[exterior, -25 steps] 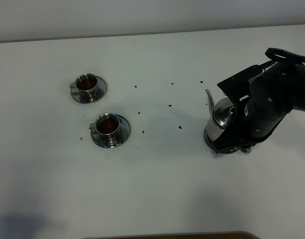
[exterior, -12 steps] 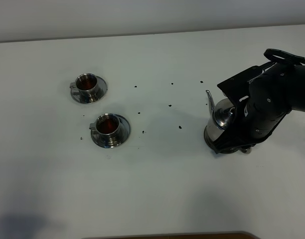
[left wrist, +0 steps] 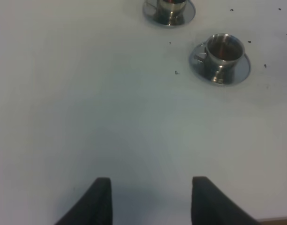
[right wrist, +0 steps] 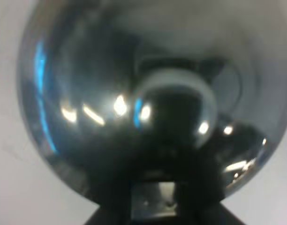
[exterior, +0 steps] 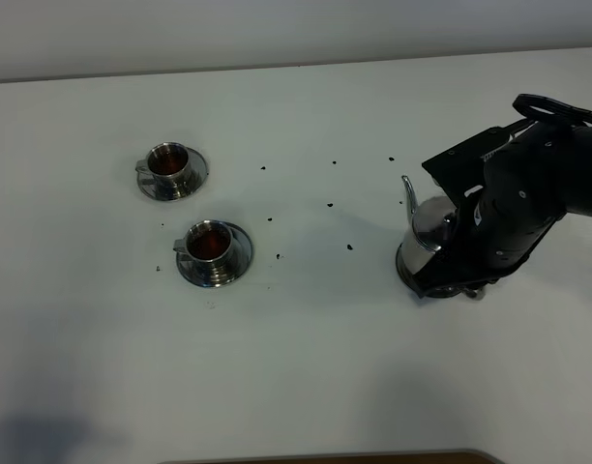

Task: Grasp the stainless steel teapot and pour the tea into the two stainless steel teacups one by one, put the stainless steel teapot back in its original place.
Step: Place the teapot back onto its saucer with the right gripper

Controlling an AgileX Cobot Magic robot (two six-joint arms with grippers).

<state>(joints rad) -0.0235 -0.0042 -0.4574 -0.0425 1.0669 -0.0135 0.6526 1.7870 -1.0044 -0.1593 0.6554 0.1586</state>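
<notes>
I see the shiny round-bodied stainless steel teapot (exterior: 429, 232) standing upright on the white surface (exterior: 306, 367), well right of the two filled steel teacups (exterior: 214, 252), my right fingers (exterior: 467, 280) at its handle side, grip unreadable, left fingers (left wrist: 148, 201) spread empty.

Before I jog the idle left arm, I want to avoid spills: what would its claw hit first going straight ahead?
Probably the nearer teacup on its saucer, though it sits slightly to one side; bare table lies before the left claw.

Bulky matte black right arm (exterior: 528, 208), black left pincer (left wrist: 150, 199) fingers
</notes>
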